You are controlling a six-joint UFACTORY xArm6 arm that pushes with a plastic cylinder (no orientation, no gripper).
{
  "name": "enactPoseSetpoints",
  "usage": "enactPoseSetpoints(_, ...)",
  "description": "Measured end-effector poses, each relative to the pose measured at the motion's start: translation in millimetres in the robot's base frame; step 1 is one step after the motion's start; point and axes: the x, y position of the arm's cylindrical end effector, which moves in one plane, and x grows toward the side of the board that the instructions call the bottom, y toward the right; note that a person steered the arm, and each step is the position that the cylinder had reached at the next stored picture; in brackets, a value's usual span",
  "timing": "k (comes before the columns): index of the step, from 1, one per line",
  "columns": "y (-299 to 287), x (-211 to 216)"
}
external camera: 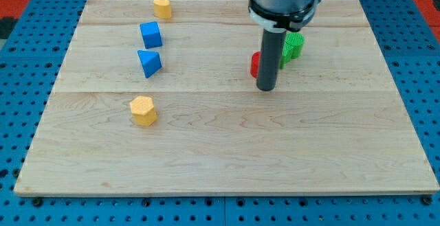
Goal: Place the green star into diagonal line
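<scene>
My tip (266,88) sat on the wooden board (220,157), right of centre in the upper half of the frame. No gripper on this arm, only a straight dark rod hanging from the grey wrist at top centre, so nothing was spread, pressed or pinched. The rod covered most of a red block (254,64); only a sliver showed at the rod's left edge, shape unclear, possibly touching the rod. The green star (293,47) was just behind and to the right of the rod, its left part hidden by it, close to the red block. The tip's end lay below and left of the star, just below the red block.

Well apart, in the left part of the frame: a blue triangular block (149,62), a blue cube (150,34) just above it, a yellow block (162,6) near the top edge, and a yellow hexagonal block (143,110) lower down, left of centre. These four ran in a rough steep line. The board rested on a blue pegboard table (20,116).
</scene>
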Motion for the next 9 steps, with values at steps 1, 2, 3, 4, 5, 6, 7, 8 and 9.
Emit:
enactPoseSetpoints(1,-18,-10)
enactPoseSetpoints(2,0,-40)
enactPoseSetpoints(3,42,-54)
enactPoseSetpoints(4,74,-67)
enactPoseSetpoints(5,86,-89)
enactPoseSetpoints(6,88,-117)
enactPoseSetpoints(7,88,-126)
enactPoseSetpoints(8,123,-122)
enactPoseSetpoints(9,137,-122)
